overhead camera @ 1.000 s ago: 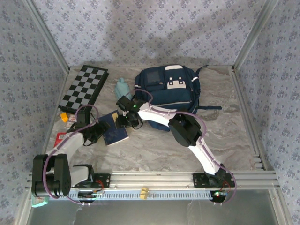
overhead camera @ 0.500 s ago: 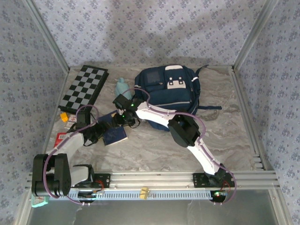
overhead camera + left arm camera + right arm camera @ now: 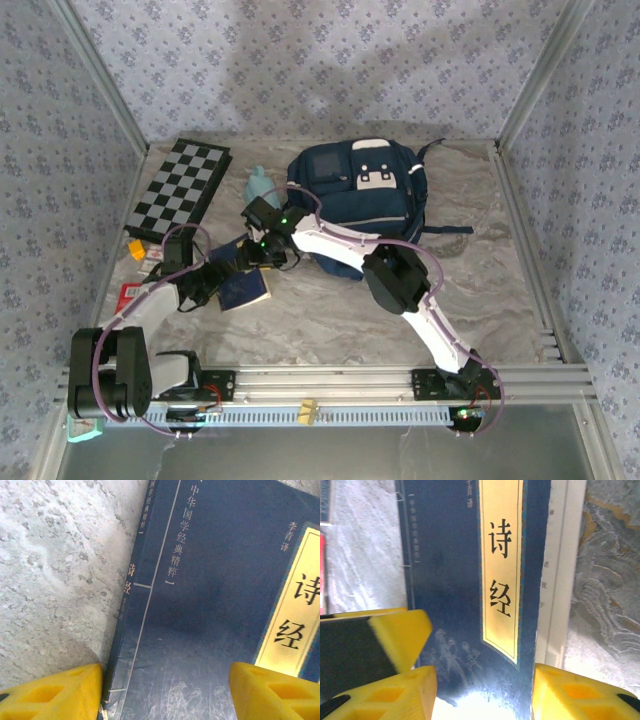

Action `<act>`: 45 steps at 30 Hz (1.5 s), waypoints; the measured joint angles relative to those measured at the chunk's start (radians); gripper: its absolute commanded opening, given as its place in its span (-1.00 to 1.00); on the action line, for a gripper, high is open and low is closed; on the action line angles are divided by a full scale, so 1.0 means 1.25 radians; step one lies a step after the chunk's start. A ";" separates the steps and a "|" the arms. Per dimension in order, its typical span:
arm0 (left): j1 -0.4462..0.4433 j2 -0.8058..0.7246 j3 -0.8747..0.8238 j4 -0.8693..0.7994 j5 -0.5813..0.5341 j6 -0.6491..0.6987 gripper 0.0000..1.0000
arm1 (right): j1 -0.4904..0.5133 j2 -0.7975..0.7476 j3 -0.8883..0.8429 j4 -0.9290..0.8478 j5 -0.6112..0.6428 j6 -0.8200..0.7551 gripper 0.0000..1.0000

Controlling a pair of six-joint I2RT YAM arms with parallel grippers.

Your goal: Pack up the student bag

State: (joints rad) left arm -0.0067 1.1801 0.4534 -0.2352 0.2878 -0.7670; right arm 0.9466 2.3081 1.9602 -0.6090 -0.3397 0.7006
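- Navy blue fabric marked the student bag (image 3: 365, 190), which lay flat at the far middle of the marble-patterned table (image 3: 330, 320), its white patch toward the back wall and a dark strap trailing off to its right.
- In front of the bag and to its left, a dark blue book (image 3: 245, 288) lay flat on the table, with a yellow title label bearing Chinese characters on its cover.
- Both arms reached in over this book, well clear of the bag's front pockets.
- The left gripper (image 3: 215, 272) hung low at the book's left side. In its wrist view its jaws stood wide apart: one yellow fingertip (image 3: 50, 692) was over bare table just beside the spine, the other over the cover.
- The right gripper (image 3: 260, 252) hung over the book's far end, just in front of the bag's near left corner. In its wrist view its jaws were also spread, with the cover and label between them; I could not tell whether the tips touched the book.
- A yellow finger (image 3: 402, 630) of the left gripper showed beside the right gripper's own.
- A folded chessboard (image 3: 180, 188) lay at the far left, a pale teal object (image 3: 258, 185) between it and the bag.
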 measured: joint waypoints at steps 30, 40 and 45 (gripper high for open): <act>-0.014 -0.027 0.000 -0.022 -0.021 0.000 0.36 | -0.009 -0.020 -0.054 0.070 -0.034 0.029 -0.99; 0.071 -0.086 0.078 -0.115 0.025 0.028 0.57 | -0.006 -0.133 -0.136 0.100 -0.029 0.027 -1.00; 0.123 -0.149 0.142 -0.138 0.103 0.046 0.70 | -0.007 -0.257 -0.210 0.114 -0.010 0.027 -1.00</act>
State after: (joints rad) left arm 0.1467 0.9939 0.6304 -0.4072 0.4160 -0.7097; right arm 0.9382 1.9873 1.6974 -0.4664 -0.3519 0.7345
